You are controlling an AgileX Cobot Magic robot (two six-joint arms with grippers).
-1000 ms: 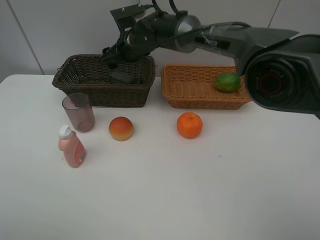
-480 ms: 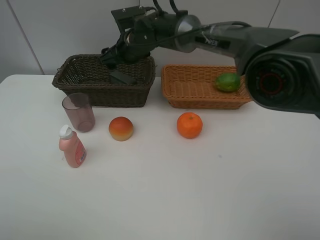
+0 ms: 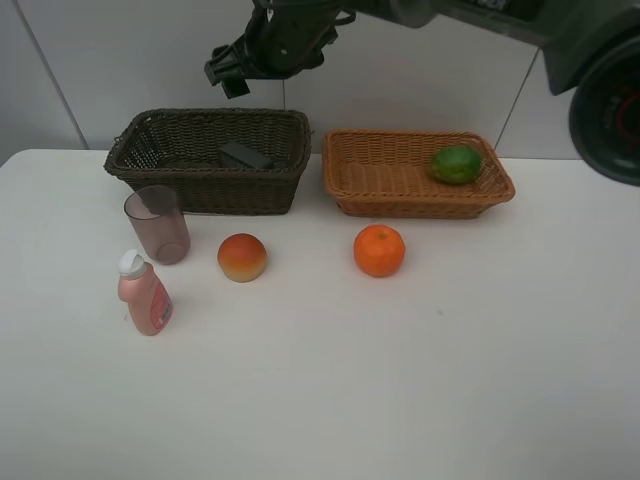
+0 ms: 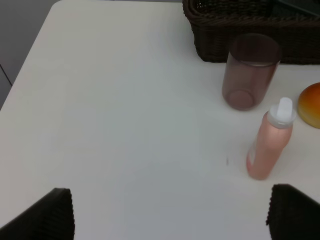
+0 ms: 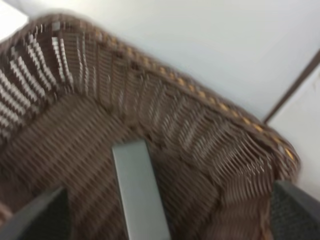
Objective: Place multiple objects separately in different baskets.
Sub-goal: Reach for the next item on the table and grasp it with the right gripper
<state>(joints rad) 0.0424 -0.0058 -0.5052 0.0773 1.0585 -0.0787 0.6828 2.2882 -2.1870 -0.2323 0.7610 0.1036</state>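
Observation:
The dark grey block lies flat in the dark brown basket (image 3: 150, 150), also seen in the right wrist view (image 5: 135, 190). My right gripper (image 3: 226, 76) hangs open and empty above that basket, jaws wide apart (image 5: 165, 220). The green fruit (image 3: 456, 164) lies in the light tan basket (image 3: 400, 205). On the table stand the purplish cup (image 3: 157, 224) and the pink bottle (image 3: 144, 293), with the peach-like fruit (image 3: 242, 257) and the orange (image 3: 379, 250) beside them. My left gripper (image 4: 170, 220) is open and empty, short of the pink bottle (image 4: 270, 142) and cup (image 4: 250, 70).
The two baskets stand side by side at the table's back edge against a grey wall. The right arm (image 3: 480, 15) stretches across the top from the right. The white table (image 3: 400, 380) spreads out in front of the objects.
My right gripper has risen out of the dark brown basket and moved up, leaving the dark grey block lying inside. Nothing else has moved.

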